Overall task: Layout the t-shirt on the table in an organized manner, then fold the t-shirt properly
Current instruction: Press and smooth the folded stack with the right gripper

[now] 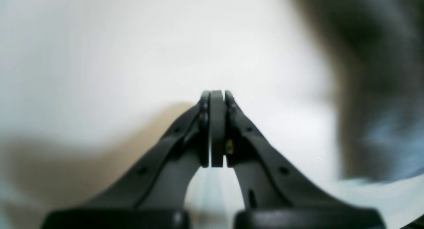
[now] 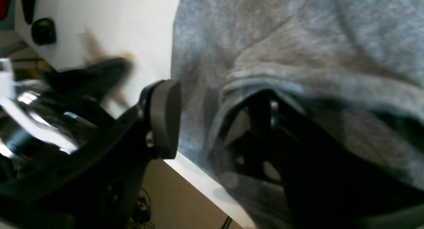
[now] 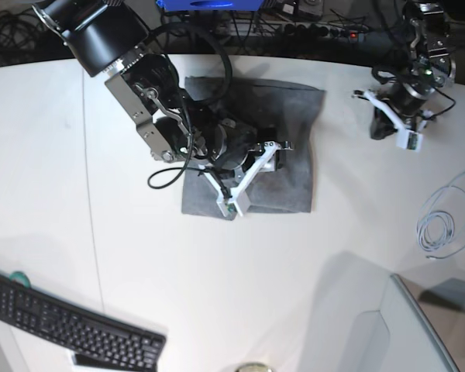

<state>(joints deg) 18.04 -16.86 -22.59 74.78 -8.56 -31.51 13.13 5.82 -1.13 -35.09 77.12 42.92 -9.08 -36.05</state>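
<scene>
Right hand (image 2: 215, 123) stands with jaws parted, a fold of the t-shirt (image 3: 291, 139) draped over one finger, nothing pinched. Advise lifting clear slowly so the folded shirt, mid-tabletop (image 3: 139, 271), stays square. Left hand (image 1: 217, 100) hangs closed and empty, well apart.
</scene>
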